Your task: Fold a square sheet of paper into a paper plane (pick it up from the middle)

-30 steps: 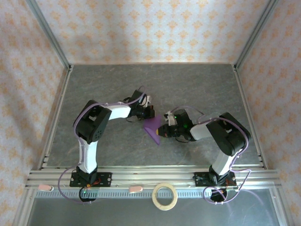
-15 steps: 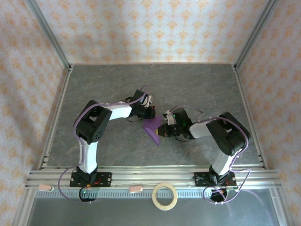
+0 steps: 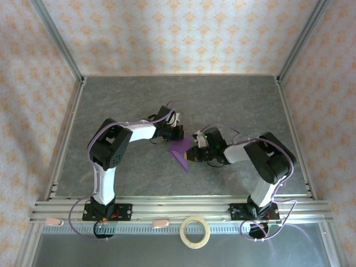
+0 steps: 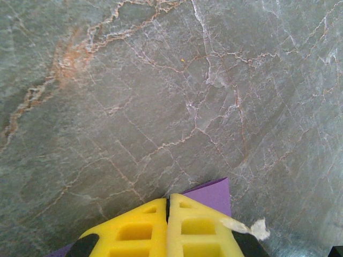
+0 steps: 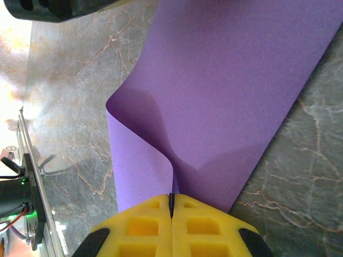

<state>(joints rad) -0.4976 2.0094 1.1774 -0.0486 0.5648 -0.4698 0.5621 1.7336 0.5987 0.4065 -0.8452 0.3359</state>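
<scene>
Grey marbled tabletop point(image 4: 161, 80), thin purple square sheet of paper point(image 5: 230, 80) mid-table. Right gripper point(image 5: 171, 201) is clamped on its buckled edge, left gripper point(image 4: 168, 201) sits closed at the far edge. Pulling apart could tear it.

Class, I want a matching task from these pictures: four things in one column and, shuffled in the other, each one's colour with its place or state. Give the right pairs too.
Column A
1. square sheet of paper
2. tape ring
3. table
4. right gripper

Column B
a. grey, veined like marble
b. yellow fingers shut on a purple edge
c. tan, lying on the near ledge between the arm bases
d. purple, curled up in a loose fold

Pairs: 1-d, 2-c, 3-a, 4-b
</scene>
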